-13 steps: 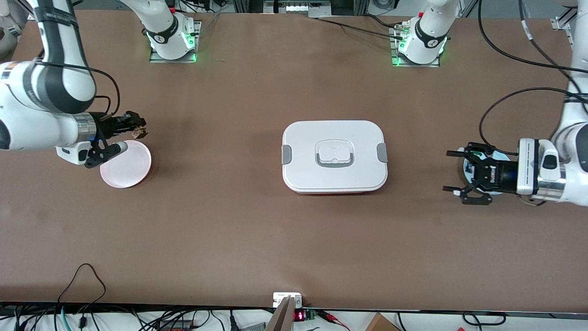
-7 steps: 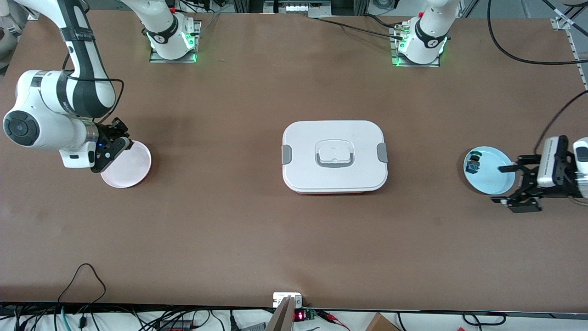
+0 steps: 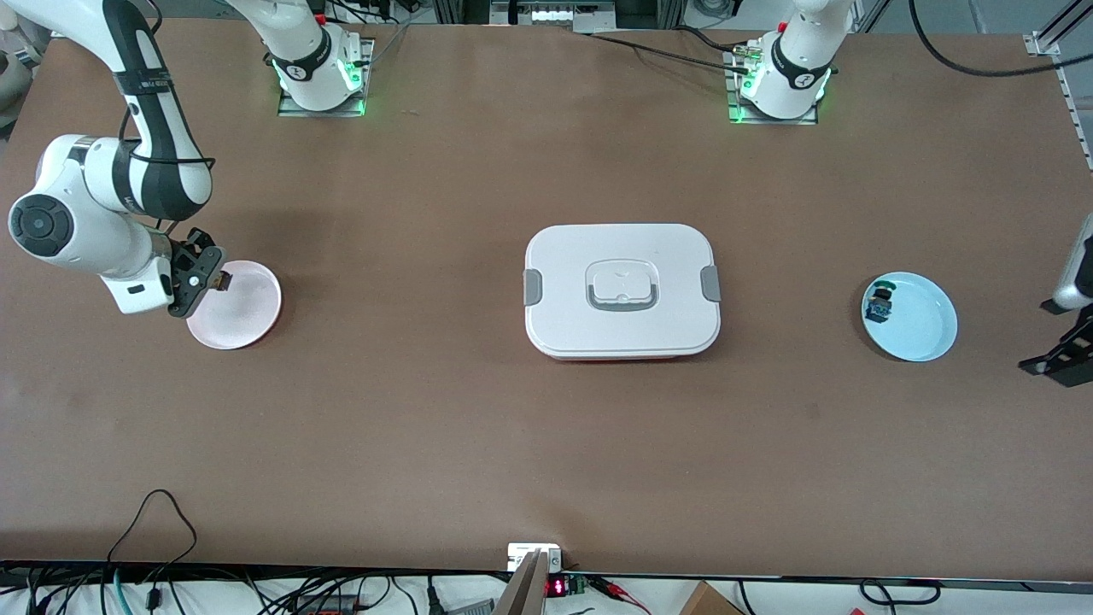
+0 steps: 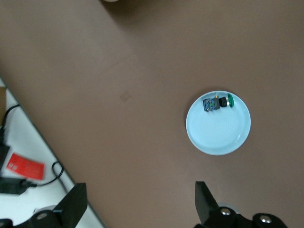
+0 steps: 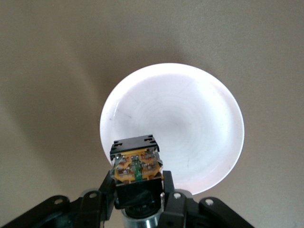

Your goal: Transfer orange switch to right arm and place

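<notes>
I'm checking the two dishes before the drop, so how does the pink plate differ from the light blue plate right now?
The pink plate sits at the right arm's end of the table; the light blue plate sits at the left arm's end. The pink plate has nothing lying in it, while the light blue plate holds a small green-topped part by its rim. The right gripper, shut on the orange switch, is over the pink plate's edge; no gripper is over the blue one. Both are round and shallow.

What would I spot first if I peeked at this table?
Probably the big white lidded box in the middle of the table. Then the right gripper over the pink plate, shut on the orange switch. The left gripper hangs open, past the blue plate.
</notes>
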### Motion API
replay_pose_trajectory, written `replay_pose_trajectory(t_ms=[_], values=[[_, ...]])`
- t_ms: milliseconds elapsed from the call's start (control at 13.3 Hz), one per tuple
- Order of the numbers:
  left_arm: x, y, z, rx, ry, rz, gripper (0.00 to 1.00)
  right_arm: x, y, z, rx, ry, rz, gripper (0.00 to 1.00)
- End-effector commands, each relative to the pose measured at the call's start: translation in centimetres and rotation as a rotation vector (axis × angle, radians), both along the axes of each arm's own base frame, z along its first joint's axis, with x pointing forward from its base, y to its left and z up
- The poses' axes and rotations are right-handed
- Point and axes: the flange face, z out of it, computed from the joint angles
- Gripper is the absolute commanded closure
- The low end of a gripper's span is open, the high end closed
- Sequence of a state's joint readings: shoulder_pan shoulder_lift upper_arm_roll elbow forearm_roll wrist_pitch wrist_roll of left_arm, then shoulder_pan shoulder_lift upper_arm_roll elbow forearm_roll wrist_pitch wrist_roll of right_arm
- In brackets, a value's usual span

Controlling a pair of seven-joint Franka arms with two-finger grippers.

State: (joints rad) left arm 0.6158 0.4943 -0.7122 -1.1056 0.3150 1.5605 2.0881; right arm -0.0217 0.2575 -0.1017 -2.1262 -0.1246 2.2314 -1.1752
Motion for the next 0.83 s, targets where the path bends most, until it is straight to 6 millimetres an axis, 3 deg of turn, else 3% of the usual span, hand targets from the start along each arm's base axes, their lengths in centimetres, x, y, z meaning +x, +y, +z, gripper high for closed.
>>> replay_pose_trajectory(t_ms=[0,150,376,752], values=[[-3.2,-1.3,5.8,0.09,-0.059,0.224,0.0,-0.8,-0.5,-2.3,0.005,-0.06,0.078,1.0],[-5.2,-2.4,7.3,0.101,-0.024,0.513,0.0,-0.6,-0.5,-3.4,0.01,-0.079,0.148,1.0],[-9.3,-5.3,10.5,0.123,-0.004,1.089,0.0,-0.5,-1.3,-4.5,0.01,-0.095,0.192,0.99],[-13.1,-9.4,11.1,0.144,0.1,1.657,0.0,-1.3,-2.0,-7.7,0.02,-0.097,0.266,0.99]])
